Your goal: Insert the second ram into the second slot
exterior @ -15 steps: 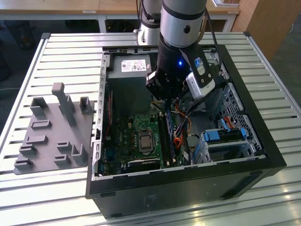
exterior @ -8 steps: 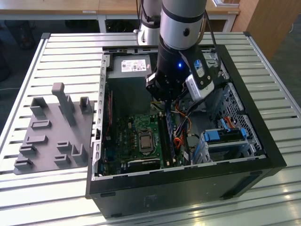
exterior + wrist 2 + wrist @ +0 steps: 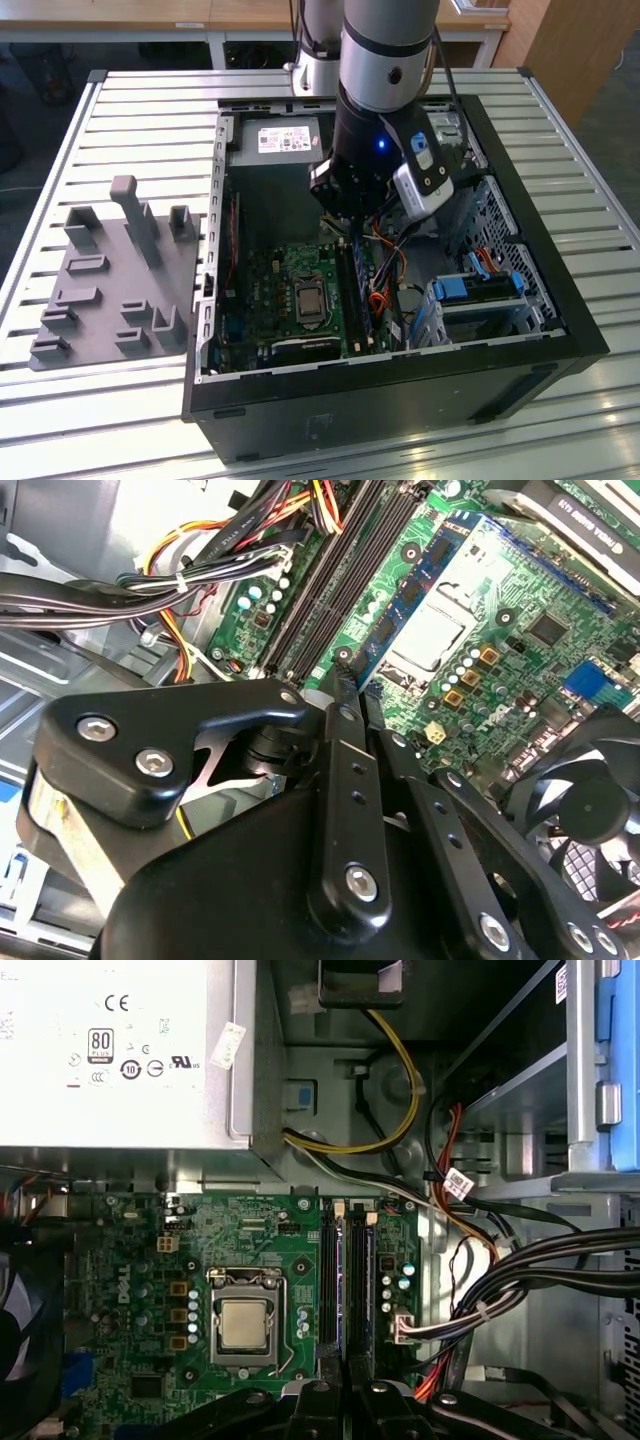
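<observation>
Blue stick, the second ram (image 3: 415, 585), was held edge-down above the memory slots (image 3: 325, 580) on the motherboard (image 3: 130, 1260), right next to the CPU socket (image 3: 243, 1322). My jaws were narrow, pinched on its near end. It wasn't in its slot yet, so I'd call the job not finished. Count: one stick I could make out, at least two bare dark slots beside it, one socket, one open case (image 3: 400, 400) on the bench (image 3: 140, 120).
</observation>
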### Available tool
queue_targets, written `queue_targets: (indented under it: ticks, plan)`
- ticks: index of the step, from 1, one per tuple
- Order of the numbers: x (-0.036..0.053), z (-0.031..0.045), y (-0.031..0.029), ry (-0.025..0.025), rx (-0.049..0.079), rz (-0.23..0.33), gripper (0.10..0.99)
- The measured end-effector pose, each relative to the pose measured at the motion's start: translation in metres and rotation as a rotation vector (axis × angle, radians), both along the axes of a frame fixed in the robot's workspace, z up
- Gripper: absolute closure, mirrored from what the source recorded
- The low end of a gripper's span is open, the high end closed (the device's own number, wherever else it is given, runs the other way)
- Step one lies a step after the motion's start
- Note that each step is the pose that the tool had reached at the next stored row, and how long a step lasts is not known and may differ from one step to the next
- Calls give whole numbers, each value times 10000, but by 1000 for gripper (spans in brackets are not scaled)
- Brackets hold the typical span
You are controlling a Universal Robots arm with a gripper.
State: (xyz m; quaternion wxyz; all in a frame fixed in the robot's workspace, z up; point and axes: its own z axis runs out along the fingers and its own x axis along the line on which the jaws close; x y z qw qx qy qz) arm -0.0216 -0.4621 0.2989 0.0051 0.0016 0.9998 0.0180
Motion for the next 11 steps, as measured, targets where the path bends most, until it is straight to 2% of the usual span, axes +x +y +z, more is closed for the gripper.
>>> queue_targets:
  ticks: [11]
  plan:
    - [0,-59,0,0,-1,0,949]
